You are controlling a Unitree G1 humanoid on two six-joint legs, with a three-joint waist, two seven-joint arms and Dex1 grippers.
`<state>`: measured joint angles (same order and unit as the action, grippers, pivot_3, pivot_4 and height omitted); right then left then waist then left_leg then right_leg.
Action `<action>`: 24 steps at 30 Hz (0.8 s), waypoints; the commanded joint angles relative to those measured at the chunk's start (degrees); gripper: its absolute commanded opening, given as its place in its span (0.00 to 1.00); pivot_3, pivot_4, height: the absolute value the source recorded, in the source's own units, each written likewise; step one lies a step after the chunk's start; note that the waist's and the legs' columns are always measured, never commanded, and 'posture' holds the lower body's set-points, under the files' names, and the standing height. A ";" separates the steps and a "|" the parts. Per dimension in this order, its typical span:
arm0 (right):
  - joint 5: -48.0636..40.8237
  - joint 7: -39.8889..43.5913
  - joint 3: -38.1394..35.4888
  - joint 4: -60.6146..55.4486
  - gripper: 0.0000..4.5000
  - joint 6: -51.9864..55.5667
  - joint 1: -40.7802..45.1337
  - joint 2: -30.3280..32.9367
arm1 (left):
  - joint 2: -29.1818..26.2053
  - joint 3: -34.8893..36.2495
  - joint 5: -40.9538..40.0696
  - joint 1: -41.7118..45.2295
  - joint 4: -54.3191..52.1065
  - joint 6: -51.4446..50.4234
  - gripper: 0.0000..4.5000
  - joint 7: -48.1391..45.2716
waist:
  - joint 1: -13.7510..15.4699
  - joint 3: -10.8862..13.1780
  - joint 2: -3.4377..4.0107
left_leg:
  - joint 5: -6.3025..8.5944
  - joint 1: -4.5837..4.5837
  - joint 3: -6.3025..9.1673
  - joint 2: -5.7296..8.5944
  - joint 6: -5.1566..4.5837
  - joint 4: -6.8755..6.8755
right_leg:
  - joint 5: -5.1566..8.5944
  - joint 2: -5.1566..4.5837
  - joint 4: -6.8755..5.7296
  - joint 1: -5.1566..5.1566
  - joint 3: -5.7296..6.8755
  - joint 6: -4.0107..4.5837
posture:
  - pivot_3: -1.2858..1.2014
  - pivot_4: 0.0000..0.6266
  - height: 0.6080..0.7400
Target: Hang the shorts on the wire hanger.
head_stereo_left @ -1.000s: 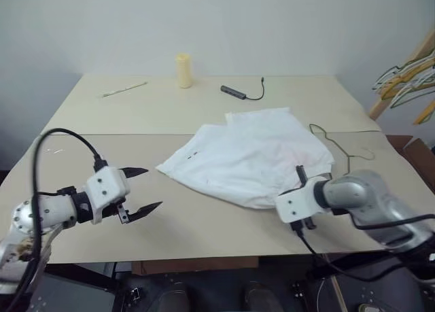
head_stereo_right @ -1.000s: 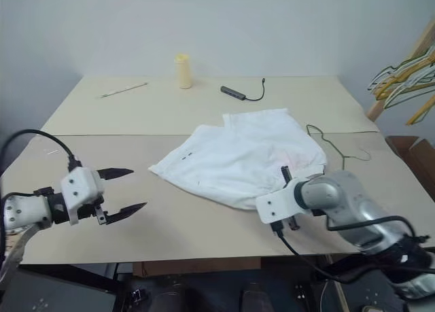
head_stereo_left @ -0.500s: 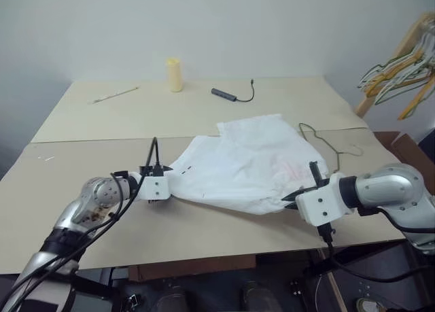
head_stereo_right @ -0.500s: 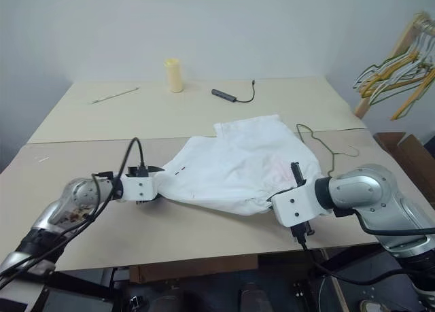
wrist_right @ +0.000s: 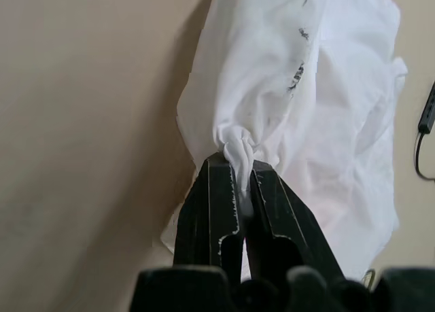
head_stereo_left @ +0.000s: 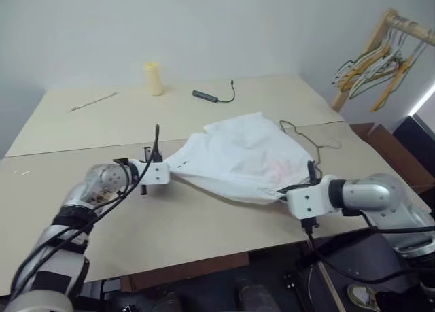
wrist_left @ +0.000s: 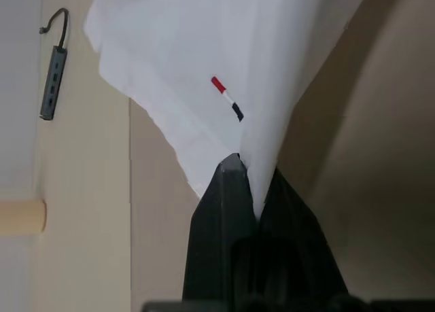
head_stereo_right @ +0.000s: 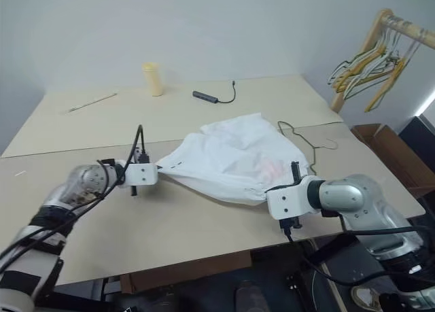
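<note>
The white shorts lie crumpled on the tan table, right of centre. My left gripper is at their left corner and is shut on it; in the left wrist view its fingertips pinch the fabric edge below a small red and dark mark. At the near right hem, my right gripper is shut on a bunched fold, which shows between its fingers. The wire hanger lies flat on the table just beyond the shorts' right side, partly under them.
A yellow cylinder, a dark USB hub with its cable and a thin stick lie at the table's far side. Yellow and green hangers hang on a wooden rack at the right. A cardboard box stands below it.
My left gripper, open a second ago and clear of the shorts, has reached forward to their left corner and shut on it. The right gripper kept its hold. The camera swung right.
</note>
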<state>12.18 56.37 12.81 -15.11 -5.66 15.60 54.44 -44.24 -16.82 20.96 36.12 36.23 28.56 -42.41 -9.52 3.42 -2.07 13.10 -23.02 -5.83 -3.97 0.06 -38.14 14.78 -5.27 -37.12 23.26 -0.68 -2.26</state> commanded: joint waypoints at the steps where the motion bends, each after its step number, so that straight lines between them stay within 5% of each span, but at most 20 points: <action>1: 0.82 -1.30 -0.70 2.61 0.00 -3.83 1.07 -0.47 | -9.59 5.16 -6.21 -5.16 -6.71 2.07 0.00 -6.84 | -0.96 0.00 0.01 | 0.00 0.00 0.01 -0.01 0.00 0.03 | 0.00 0.01 -0.01 0.02 -0.01 0.00 | 0.46 0.03 1.00; 7: -3.28 0.96 -0.05 6.53 0.00 -10.96 2.26 -0.65 | -24.53 13.14 -18.79 -23.30 -23.44 -0.30 0.00 -17.62 | -1.05 0.02 0.02 | 0.02 0.13 0.07 -0.06 -0.01 0.11 | 0.00 -0.01 -0.08 -0.02 -0.06 -0.01 | 0.48 0.05 1.00; 11: -2.21 0.93 2.11 13.10 0.00 -16.86 6.68 -1.63 | -28.34 22.08 -23.31 -36.76 -33.99 -5.71 0.00 -18.09 | 0.70 0.06 0.01 | 0.02 0.30 0.00 -0.05 -0.02 0.11 | 0.00 -0.07 -0.09 -0.16 -0.06 -0.01 | 0.50 0.06 1.00; 18: 4.51 -4.42 6.85 27.37 0.00 -28.43 15.41 -5.26 | -20.88 43.67 -25.60 -64.10 -57.57 -18.29 0.00 -21.20 | 3.12 0.14 0.06 | 0.02 0.39 -0.24 -0.14 -0.01 0.20 | 0.06 0.00 -0.08 -0.08 -0.11 0.10 | 0.52 0.08 1.00; 24: 2.65 -1.87 8.43 35.69 0.00 -32.58 20.49 -5.94 | -16.13 45.53 -24.44 -67.01 -66.43 -26.37 0.00 -19.19 | 7.02 0.23 0.11 | 0.02 0.60 -0.35 -0.15 -0.02 0.23 | 0.10 0.02 -0.09 -0.20 -0.13 0.18 | 0.53 0.08 1.00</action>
<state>13.64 54.53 23.56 15.66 -38.10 33.67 47.03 -60.15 25.84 -4.78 -31.24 -30.59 4.64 -61.71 -2.50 3.65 -1.96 13.12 -22.29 -6.20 -4.13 0.05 -37.91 14.93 -5.25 -37.20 23.05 -0.81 -1.97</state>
